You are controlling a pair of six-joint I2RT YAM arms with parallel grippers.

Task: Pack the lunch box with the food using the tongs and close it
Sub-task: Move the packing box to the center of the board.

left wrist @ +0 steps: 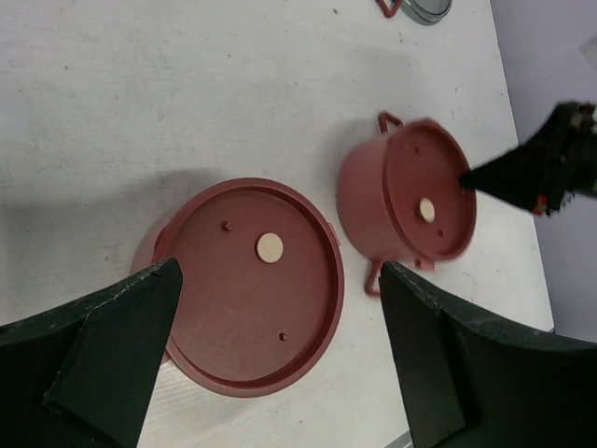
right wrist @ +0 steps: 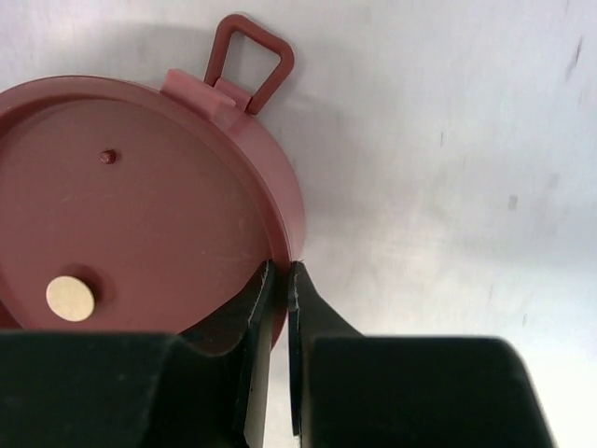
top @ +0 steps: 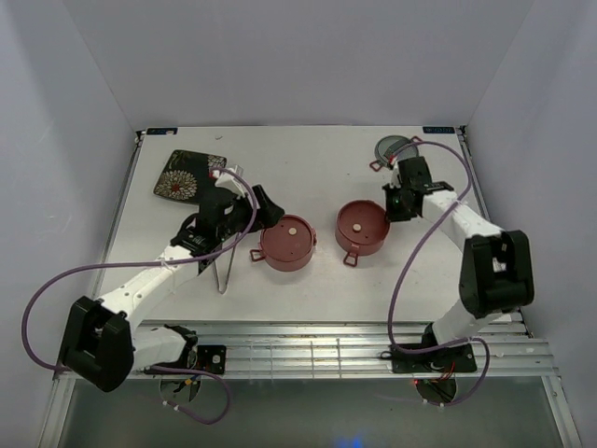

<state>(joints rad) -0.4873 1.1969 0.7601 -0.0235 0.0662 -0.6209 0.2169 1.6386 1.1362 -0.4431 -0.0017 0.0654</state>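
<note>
The lunch box stands as two separate dark-red bowls, each open, with a pale spot on its flat red floor. The left bowl lies just below my left gripper, which is open wide and holds nothing. My right gripper is shut on the right-hand rim of the right bowl. The silver tongs lie on the table beneath my left arm. The grey top lid rests at the back right. The food is out of view.
A dark patterned square plate sits at the back left. The right bowl's loop handle sticks out on its near side. White walls enclose the table on three sides.
</note>
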